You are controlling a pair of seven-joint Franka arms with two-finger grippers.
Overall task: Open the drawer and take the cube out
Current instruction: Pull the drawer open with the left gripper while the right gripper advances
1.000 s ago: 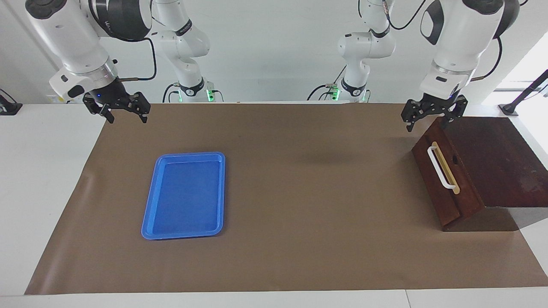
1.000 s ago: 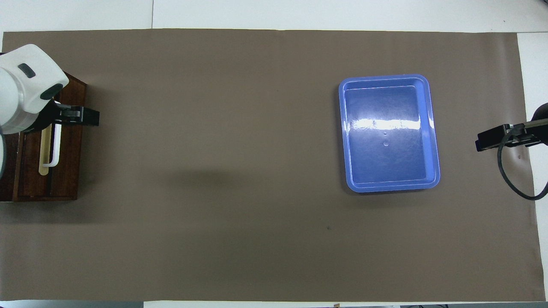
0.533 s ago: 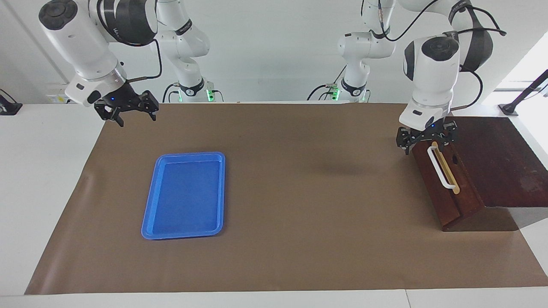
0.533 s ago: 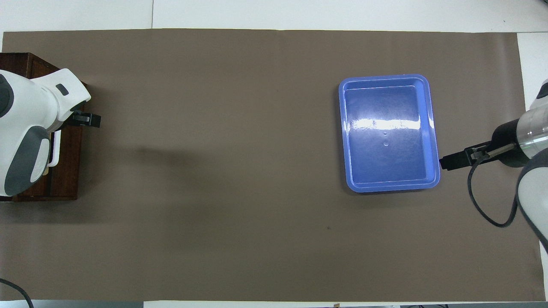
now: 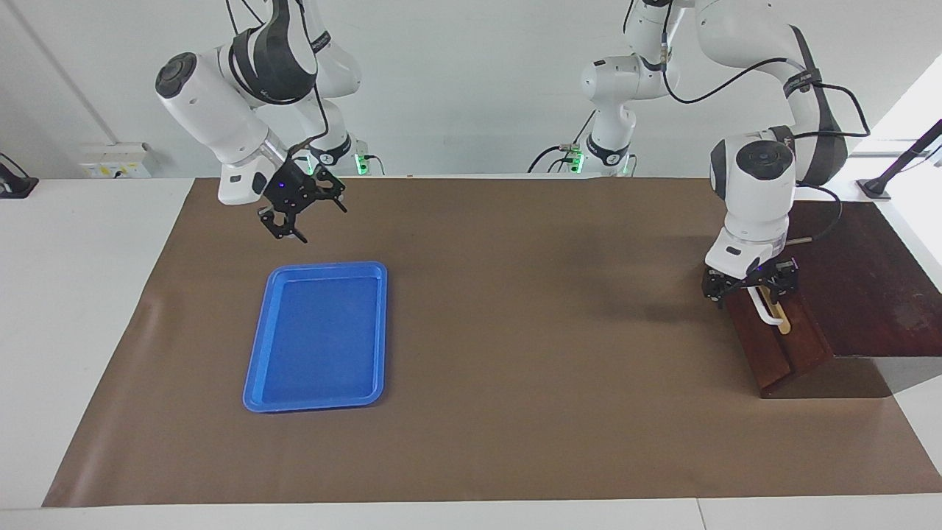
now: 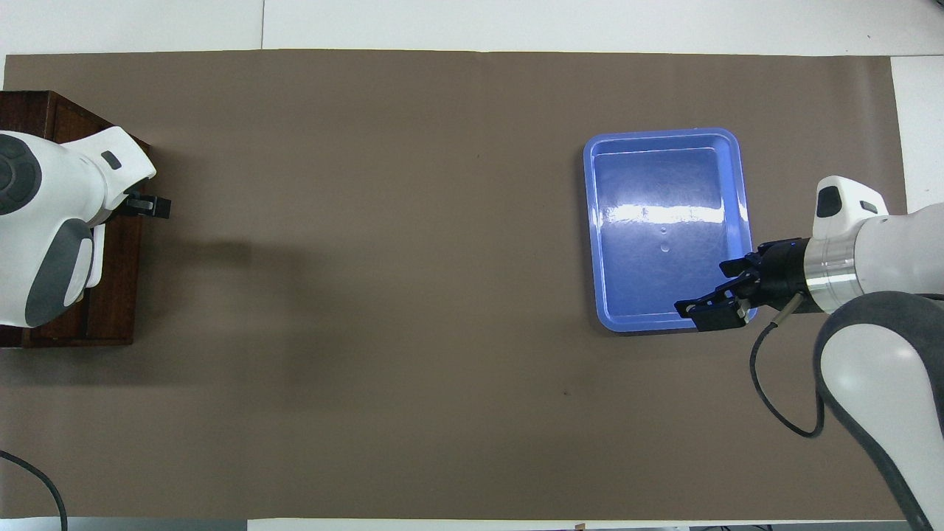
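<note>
Left claw at the drawer handle, right claw in the air over the tray

No readable brand or label shows; lettering on the arm bands is too small to make out. Counted: two arms, one dark wooden box (image 5: pixel 861 272), one drawer (image 5: pixel 773 346) in it, one white bar handle (image 5: pixel 769 315), one blue tray (image 5: pixel 318 335), one brown mat (image 5: pixel 515 331) covering the surface. The drawer sits closed in the box at the left arm's end of the surface. The left claw (image 5: pixel 751 283) is down at the handle, fingers apart on either side of the bar; whether they touch it cannot be told. The right claw (image 5: pixel 298 210) hangs with its fingers apart over the tray, at its end nearer the robots. No cube is visible in either view.
</note>
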